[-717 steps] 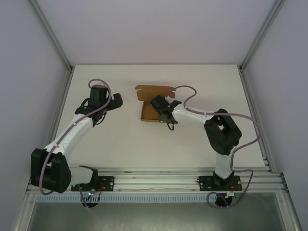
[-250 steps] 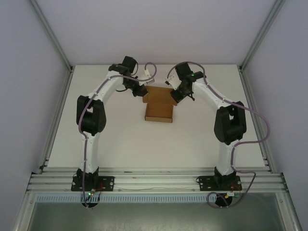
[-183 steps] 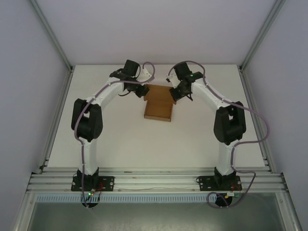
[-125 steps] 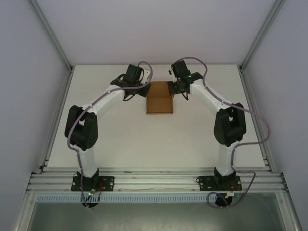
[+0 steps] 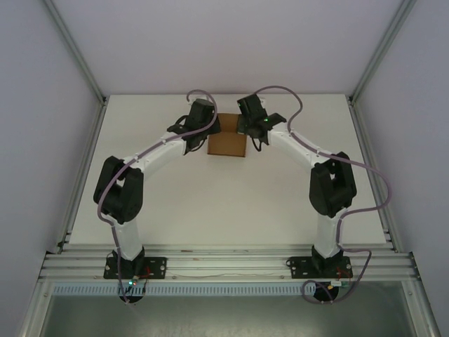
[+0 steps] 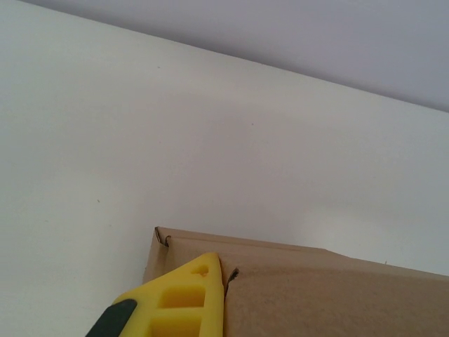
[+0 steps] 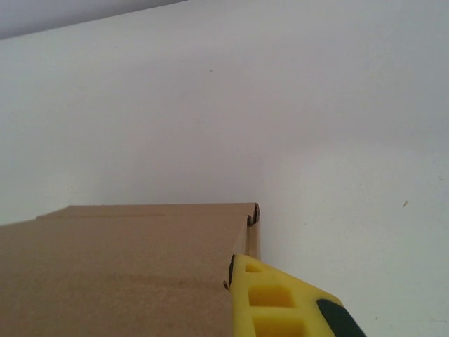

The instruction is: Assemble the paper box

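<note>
The paper box [image 5: 226, 144] is a small flat brown cardboard rectangle with its lid raised, lying at the far middle of the white table. My left gripper [image 5: 211, 130] is shut and pressed against the box's far left corner. My right gripper [image 5: 246, 130] is shut against its far right corner. In the left wrist view a yellow finger [image 6: 184, 298] lies on the paper box [image 6: 337, 295] next to a slit near its corner. The right wrist view has a yellow finger [image 7: 275, 303] touching the right edge of the paper box [image 7: 119, 274] by a corner notch.
The white table [image 5: 224, 203] stretches bare in front of the box. Pale enclosure walls with aluminium posts [image 5: 77, 53] rise close behind and beside it. An aluminium rail [image 5: 224, 263] carries both arm bases at the near edge.
The open lid is still raised. Both grippers have closed in from the sides to the box's far corners, and the box has shifted a little farther back.
</note>
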### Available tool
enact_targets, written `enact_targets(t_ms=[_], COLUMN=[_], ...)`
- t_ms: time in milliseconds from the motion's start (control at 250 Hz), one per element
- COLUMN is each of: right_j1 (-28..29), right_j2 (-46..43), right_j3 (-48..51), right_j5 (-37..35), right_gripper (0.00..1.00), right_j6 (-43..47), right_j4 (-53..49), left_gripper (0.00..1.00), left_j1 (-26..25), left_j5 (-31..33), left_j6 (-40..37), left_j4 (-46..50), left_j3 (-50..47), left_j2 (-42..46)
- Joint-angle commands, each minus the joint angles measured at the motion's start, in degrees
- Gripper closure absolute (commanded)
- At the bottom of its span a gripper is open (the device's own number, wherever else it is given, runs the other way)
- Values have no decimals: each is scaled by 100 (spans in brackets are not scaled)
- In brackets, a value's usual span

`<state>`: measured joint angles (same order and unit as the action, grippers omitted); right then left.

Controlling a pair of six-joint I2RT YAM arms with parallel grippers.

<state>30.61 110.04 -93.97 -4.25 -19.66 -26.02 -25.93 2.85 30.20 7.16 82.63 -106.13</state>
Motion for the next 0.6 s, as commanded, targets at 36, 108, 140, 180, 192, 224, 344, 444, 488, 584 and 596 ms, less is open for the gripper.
enact_targets(t_ms=[36,108,140,180,192,224,344,444,488,584,596], right_j1=[-20,-6,0,5,-2,10,38,69,70,90,93], right_j2=[76,121,144,181,186,206,299,292,253,148,135], right_j3=[174,230,254,267,279,310,418,653,803,1204,1244], right_j5=[-232,-222,-225,-220,-227,-223,-377,-458,-487,-680,-695], right_gripper=[100,100,100,100,100,100,100,100,100,100,100], right_j6=[-732,-731,-741,-750,-748,-735,-699,-589,-521,-423,-412], right_j4=[560,649,655,657,663,686,725,907,1041,1363,1389], left_gripper=[100,100,100,100,100,100,100,100,100,100,100], left_j1=[45,43,43,43,44,45,27,18,19,-29,-28], left_j5=[361,416,427,431,423,391,261,246,267,177,135], left_j6=[646,646,636,637,641,634,662,659,620,584,584], left_j4=[-575,-635,-620,-594,-593,-597,-727,-796,-773,-1065,-1132], left_j3=[-431,-529,-537,-549,-551,-568,-726,-881,-953,-1285,-1335], left_j2=[-41,-57,-74,-97,-111,-145,-223,-247,-234,-160,-161])
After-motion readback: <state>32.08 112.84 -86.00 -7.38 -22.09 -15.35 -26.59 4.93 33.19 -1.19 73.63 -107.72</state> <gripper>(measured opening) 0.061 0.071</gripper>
